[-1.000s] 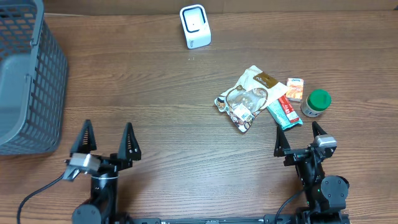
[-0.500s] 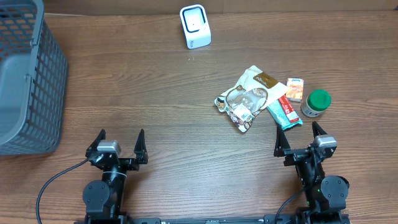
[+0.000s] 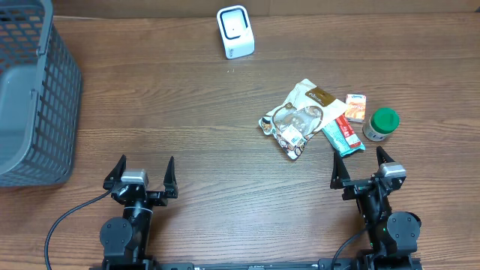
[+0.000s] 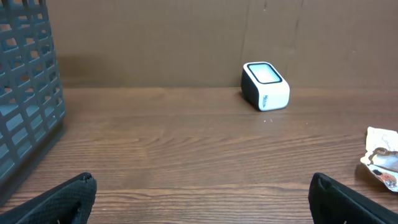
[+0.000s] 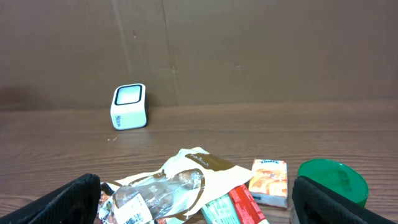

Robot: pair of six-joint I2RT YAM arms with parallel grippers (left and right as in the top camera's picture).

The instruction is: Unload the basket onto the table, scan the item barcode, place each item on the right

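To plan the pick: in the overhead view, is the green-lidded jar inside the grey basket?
No, the green-lidded jar stands on the table at the right, far from the basket.

On the table (image 3: 187, 112), a basket (image 3: 34, 90) sits at the left edge and a scanner (image 3: 235, 31) at the far middle. Right of centre lies a bag (image 3: 300, 118), with a bar (image 3: 343, 133) touching its right side. A small box (image 3: 355, 107) lies just behind the bar, and a jar (image 3: 382, 124) stands rightmost.

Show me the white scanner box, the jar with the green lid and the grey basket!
White box-shaped scanner (image 3: 235, 31): overhead view, on its top face.
Green-lidded jar (image 3: 384, 120): overhead view, middle of the lid.
Grey plastic mesh basket (image 3: 64, 97): overhead view, on its side wall.
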